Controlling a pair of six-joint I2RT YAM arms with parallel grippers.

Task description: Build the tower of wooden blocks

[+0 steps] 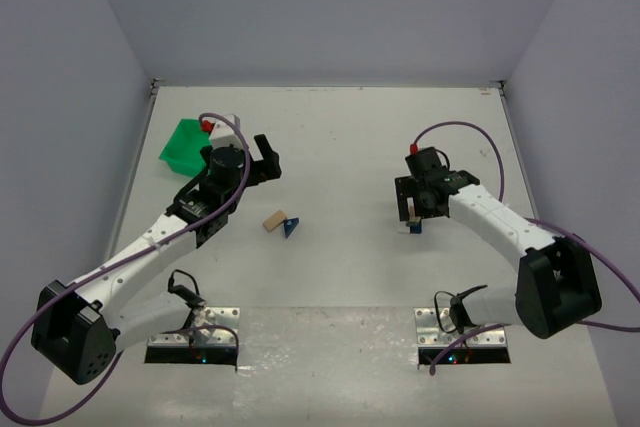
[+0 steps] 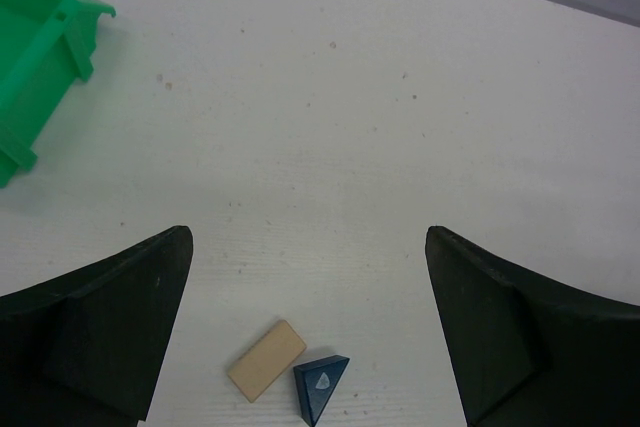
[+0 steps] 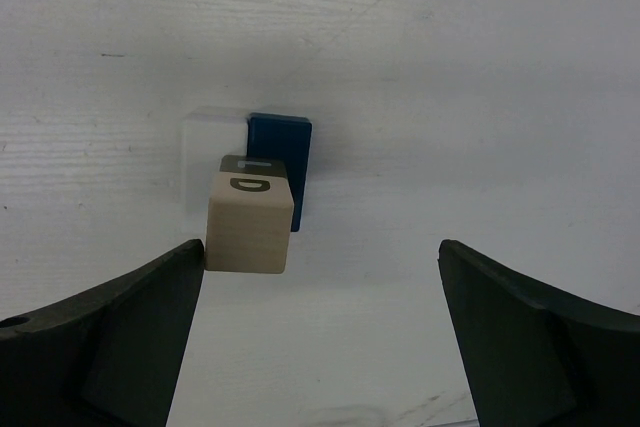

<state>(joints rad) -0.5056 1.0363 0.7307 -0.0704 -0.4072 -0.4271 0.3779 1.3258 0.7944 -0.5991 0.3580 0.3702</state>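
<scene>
L fingers [image 1: 266,159] spread wide, nothing between them, hanging over bare worktop [image 1: 340,137], mid-left. Just nearer the arm bases: flat tan block [image 2: 266,359] w/ blue wedge [image 2: 320,385] at its right end. Touching or a hair apart, can't tell. Both lie loose on worktop. Green bin [image 2: 35,57] far-left, well apart from those two.

R fingers [image 1: 411,215] released too, wide, pointing down over small stack on right side. R wrist view: tan cube [image 3: 250,225], letter D on upper face, on top. Dark grey block [image 3: 245,163] shows as an edge just behind it. Blue block [image 3: 283,152] lower, touching, behind-right. Pale patch left of blue block, block or shadow unclear. Cube appears near the finger at view's left; contact can't tell.
</scene>
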